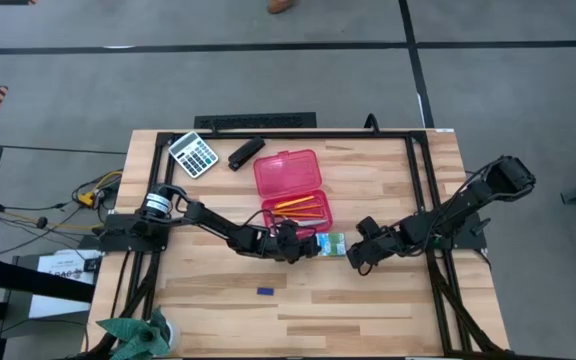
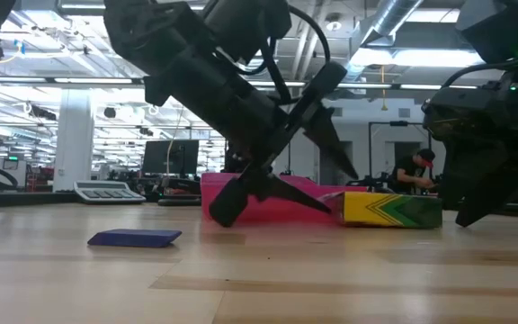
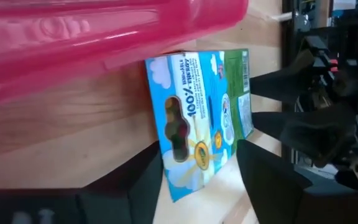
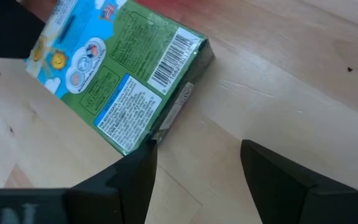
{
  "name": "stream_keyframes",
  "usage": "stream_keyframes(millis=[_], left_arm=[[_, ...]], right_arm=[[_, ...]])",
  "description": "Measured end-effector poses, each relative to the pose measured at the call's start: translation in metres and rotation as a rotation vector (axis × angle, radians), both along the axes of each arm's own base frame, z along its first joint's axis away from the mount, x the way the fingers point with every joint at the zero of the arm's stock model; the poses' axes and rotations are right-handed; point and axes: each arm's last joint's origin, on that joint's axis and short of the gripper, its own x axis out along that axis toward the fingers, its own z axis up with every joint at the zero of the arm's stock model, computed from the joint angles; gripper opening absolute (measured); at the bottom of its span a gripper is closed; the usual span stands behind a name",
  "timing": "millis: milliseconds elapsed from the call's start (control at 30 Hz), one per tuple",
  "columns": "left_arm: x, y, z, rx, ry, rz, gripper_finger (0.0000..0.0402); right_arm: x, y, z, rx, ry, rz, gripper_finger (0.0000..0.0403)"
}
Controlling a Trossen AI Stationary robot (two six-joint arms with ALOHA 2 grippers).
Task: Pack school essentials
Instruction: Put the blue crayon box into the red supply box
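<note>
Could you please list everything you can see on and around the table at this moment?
Pencil case: one, pink, open, table centre.
Pencils: orange, lying in the case's near half; count unclear.
Crayon box: one, green and blue, flat on the table beside the case, between both grippers.
Blue piece: one, small, flat, near front of table.
Calculator: one, grey, back left.
Stapler: one, black, beside the calculator.
Person: one, dark top, in the room behind.
Left gripper: open, fingers either side of the crayon box.
Right gripper: open, just right of the box.
</note>
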Motion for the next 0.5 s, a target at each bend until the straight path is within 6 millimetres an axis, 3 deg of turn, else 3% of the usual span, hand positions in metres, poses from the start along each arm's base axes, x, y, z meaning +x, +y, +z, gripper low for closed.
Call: stream_keyframes(millis=[367, 500], left_arm=[[-0.0002, -0.0016, 0.0015, 0.002, 0.003, -0.059, 0.0017], [-0.0003, -0.0024, 0.0026, -0.004, 0.004, -0.094, 0.0006]], right_arm=[[0.0, 0.0, 0.0, 0.0, 0.001, 0.0, 0.0254], [-0.0001, 0.0002, -0.0001, 0.006, 0.003, 0.004, 0.0254]])
